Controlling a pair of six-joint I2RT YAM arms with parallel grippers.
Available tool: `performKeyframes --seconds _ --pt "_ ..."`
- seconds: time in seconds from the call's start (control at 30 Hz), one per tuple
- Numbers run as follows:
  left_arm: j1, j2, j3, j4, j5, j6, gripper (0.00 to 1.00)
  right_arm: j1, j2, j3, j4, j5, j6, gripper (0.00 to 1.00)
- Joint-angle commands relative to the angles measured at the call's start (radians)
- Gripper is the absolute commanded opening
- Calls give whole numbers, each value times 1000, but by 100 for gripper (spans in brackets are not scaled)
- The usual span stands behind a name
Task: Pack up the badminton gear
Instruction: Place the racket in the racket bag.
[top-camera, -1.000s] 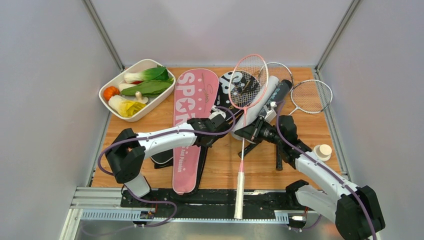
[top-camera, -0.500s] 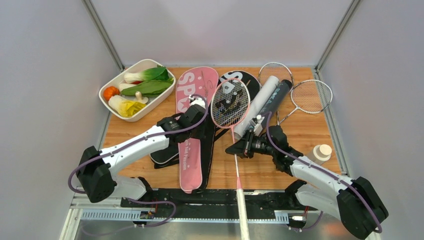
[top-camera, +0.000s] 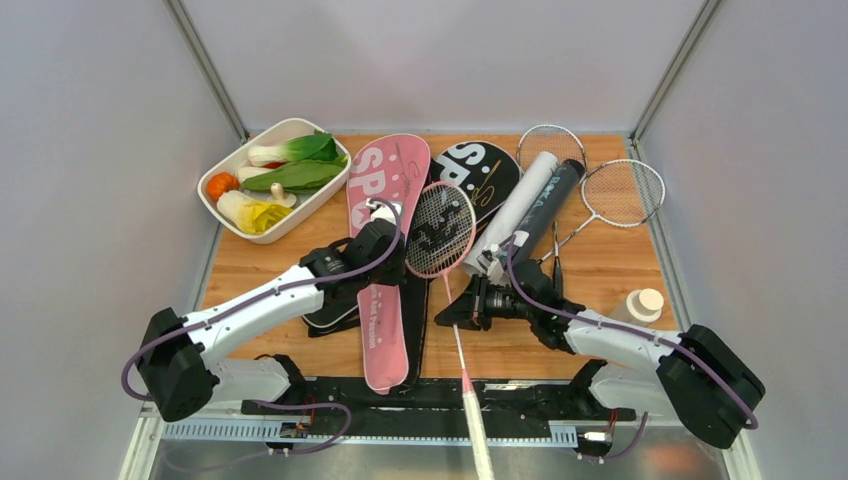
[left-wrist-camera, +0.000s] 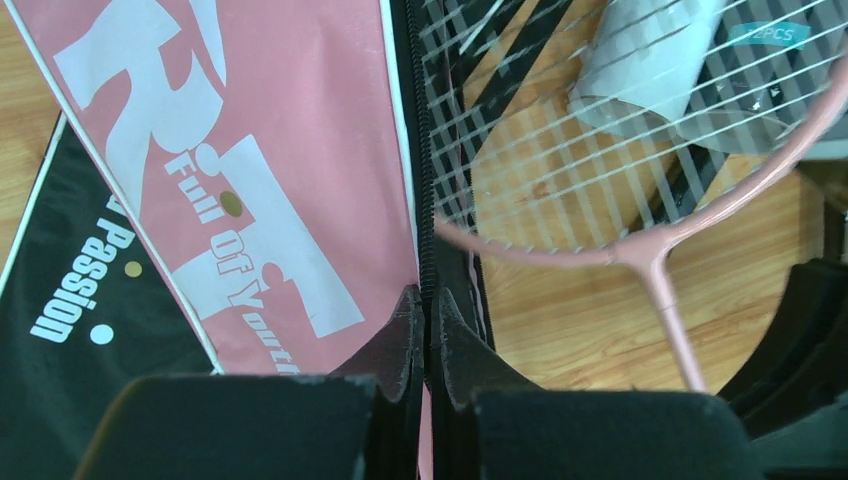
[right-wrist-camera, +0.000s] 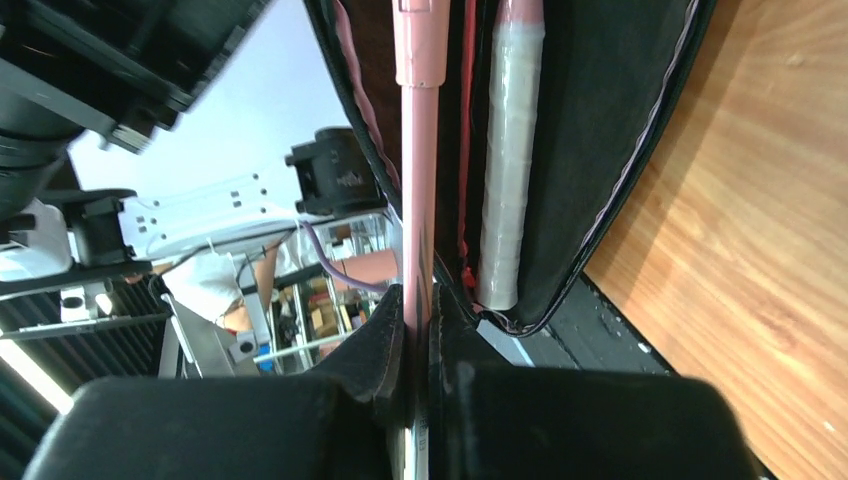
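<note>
From above, the pink-framed badminton racket (top-camera: 441, 228) lies with its strung head at 12 o'clock of the right gripper (top-camera: 450, 316), which is clamped on the thin shaft. The white handle trails to 6 o'clock past the near edge of the wooden table (top-camera: 620, 270). The left gripper (top-camera: 396, 272), at 9 o'clock of the racket's throat, pinches the long pink fabric "SPORT" cover (top-camera: 398, 165). The left wrist view shows those fingers pressed together on the cover's black zipper seam (left-wrist-camera: 424, 200), with the racket head at 2 o'clock. The right wrist view shows the pads tight on the pink shaft, and a white-taped handle (right-wrist-camera: 505, 200) at 1 o'clock inside a black-lined cover. The racket looks light and stiff-framed, with a whippy, slick shaft likely to twist. A hold nearer the throat would steady it, and the strings should not be gripped. The cover is limp cloth, best held at the seam.
</note>
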Motion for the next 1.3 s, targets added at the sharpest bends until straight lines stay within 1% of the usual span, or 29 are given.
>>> performKeyframes --seconds 0.0,0.17,0.27,0.43,0.57,0.73,0.87,1.0,1.1,1.27 --pt "-2 -73 -24 111 18 -6 0 47 37 23 124 -28 52 0" --pt "-1 -119 -64 137 64 38 0 46 115 54 238 -66 69 0" --pt "2 -151 -89 154 102 70 0 45 186 120 233 -76 38 0" --pt "9 -209 -143 196 175 73 0 45 347 230 316 -87 28 0" --pt "11 -219 -164 202 217 54 0 41 494 341 308 -76 -37 0" --pt "10 -235 -196 187 245 44 0 26 655 424 416 -102 -11 0" --pt "10 -243 -216 192 256 35 0 16 742 514 371 -92 -45 0" --pt "10 -248 -231 207 297 -5 0 15 788 597 277 -8 -122 0" --pt "10 -255 -234 191 301 -48 0 14 834 650 242 49 -166 0" --pt "11 -282 -243 136 313 -105 0 15 941 720 305 32 -170 0"
